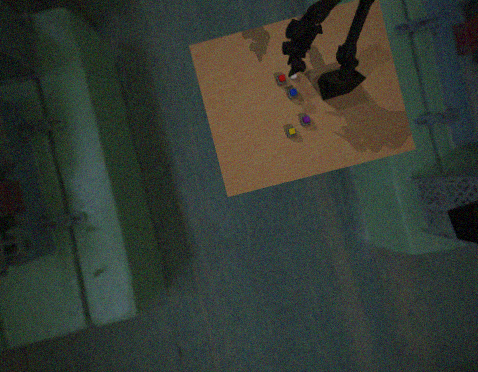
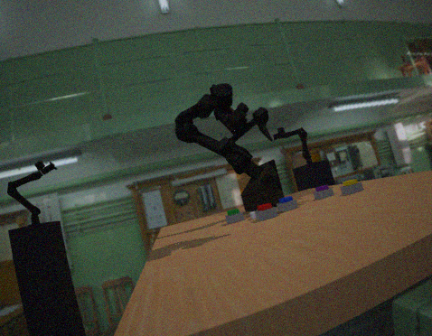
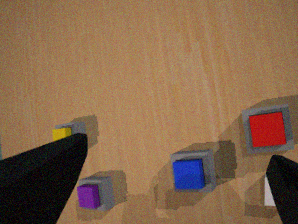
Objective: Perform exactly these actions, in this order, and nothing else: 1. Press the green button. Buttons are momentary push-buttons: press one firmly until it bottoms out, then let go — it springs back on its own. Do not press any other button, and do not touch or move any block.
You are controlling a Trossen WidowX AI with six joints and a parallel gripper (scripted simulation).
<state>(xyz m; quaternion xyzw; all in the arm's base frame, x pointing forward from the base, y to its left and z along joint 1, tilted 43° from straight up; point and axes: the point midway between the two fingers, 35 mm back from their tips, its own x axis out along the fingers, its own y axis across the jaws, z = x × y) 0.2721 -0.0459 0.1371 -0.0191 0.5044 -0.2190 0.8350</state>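
Note:
The green button sits on its grey base at the left end of the row in the exterior view. In the top view the arm hides it, and it is not in the wrist view. My gripper is open and empty, well above the table and the buttons. In the wrist view its fingers spread over the yellow and purple buttons on the left and a white block on the right.
Other buttons are red, blue, purple and yellow. The small white block lies beside the red button.

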